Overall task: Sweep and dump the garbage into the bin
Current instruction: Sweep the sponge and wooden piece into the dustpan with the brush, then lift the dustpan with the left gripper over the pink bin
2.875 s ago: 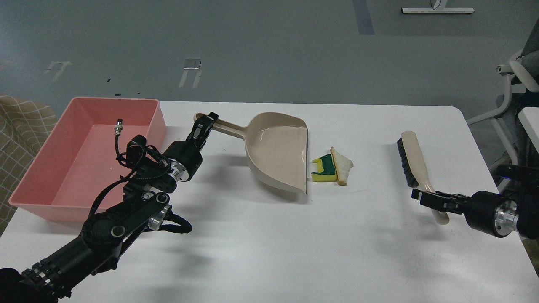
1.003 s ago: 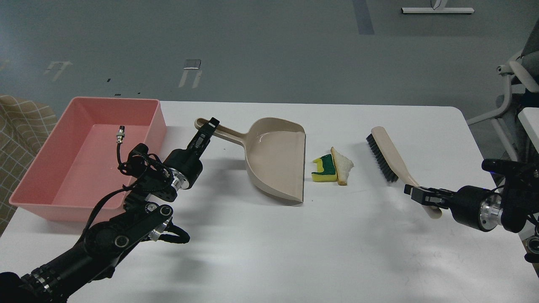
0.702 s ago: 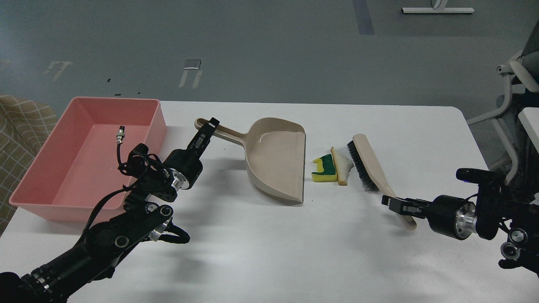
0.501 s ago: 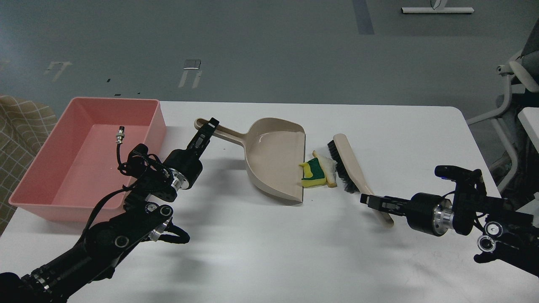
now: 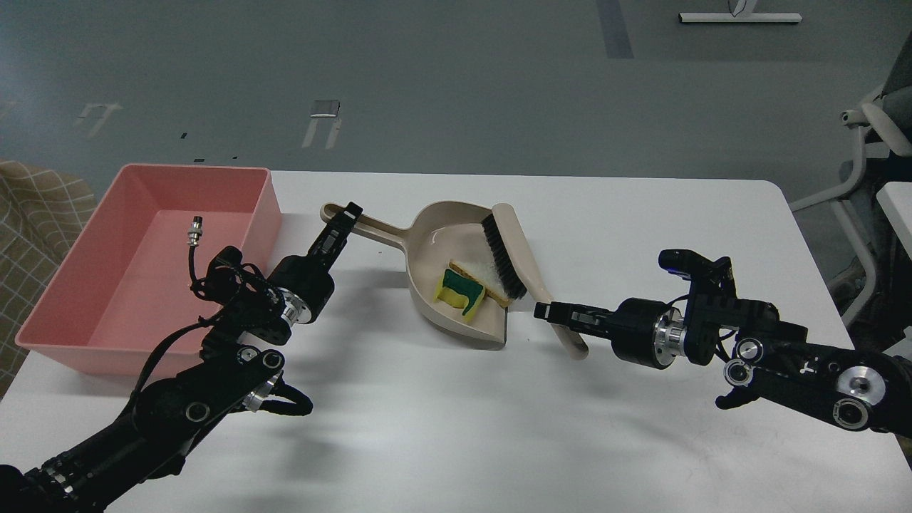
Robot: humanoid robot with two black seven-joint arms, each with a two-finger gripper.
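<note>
**Yellow sponge and bread lie inside the dustpan**

Yellow and green, the sponge (image 5: 458, 293) lies on the floor of the beige dustpan (image 5: 436, 242), near the pan's open edge. The bread (image 5: 479, 279) lies touching it at about 2 o'clock, white with a brown crust, partly hidden by the bristles. The brush (image 5: 507, 251) stands over the pan's mouth, its black bristles pressed against the bread and its beige back facing 3 o'clock.

From the brush head, the handle runs toward 5 o'clock into the right gripper (image 5: 554, 313), whose fingers are clamped on the handle's middle. That arm comes in from the lower right.

From the pan, the dustpan's long handle runs toward 10 o'clock. The left gripper (image 5: 340, 224) is closed around that handle near its tip, and its arm comes in from the lower left.

Farther out, at 9 o'clock from the dustpan, sits the bin (image 5: 269, 187), a shallow pink tray well apart from the pan. Everything rests on a white table (image 5: 641, 214).
</note>
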